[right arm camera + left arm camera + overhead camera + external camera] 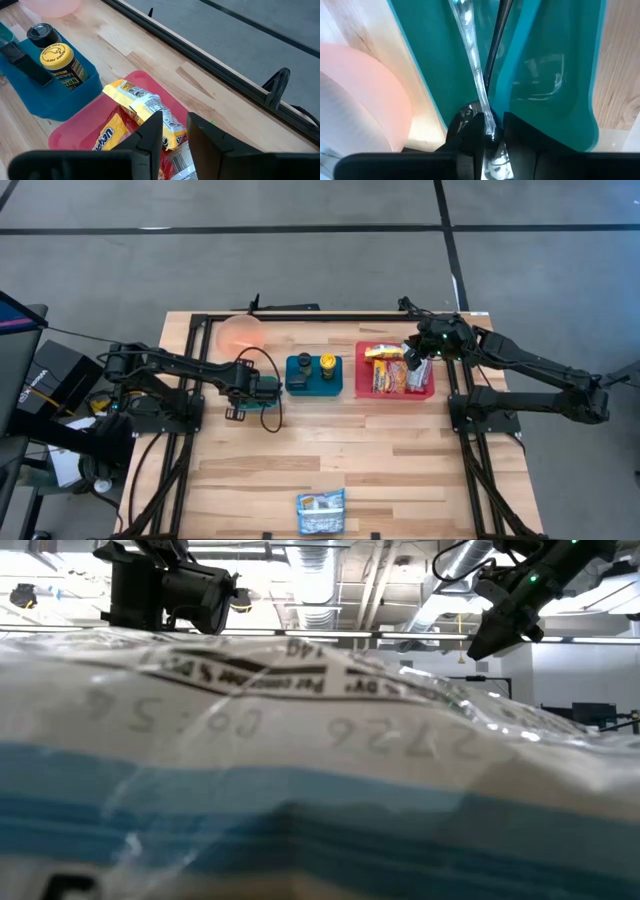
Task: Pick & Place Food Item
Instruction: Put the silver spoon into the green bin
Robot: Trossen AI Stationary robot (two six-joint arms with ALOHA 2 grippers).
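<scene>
A teal bin (314, 388) with a dark-capped bottle (305, 363) and a yellow-lidded bottle (327, 365) stands at the middle of the table. My left gripper (280, 387) is at a spoon in a separate teal tray left of the bin. A red tray (395, 392) with several snack packets lies to the right of the bin. My right gripper (410, 365) is over the tray, part open and empty above a yellow-and-white packet (145, 105). It shows high up in the low view (482, 645). My left gripper has its fingers about the shiny metal spoon, with teal on both sides of the fingers (470, 132). It comes steeply down from the table's left. The bin stands on the table. My right gripper has nothing between its fingers (150, 135), slanting down from the right. The packet lies crumpled over the other packets in the tray.
A pink plate (240, 332) lies at the far left of the bin. A blue-and-white packet (320, 512) lies at the table's near edge and fills the low view (320, 790). Black frame rails (330, 315) run along the table's far and side edges.
</scene>
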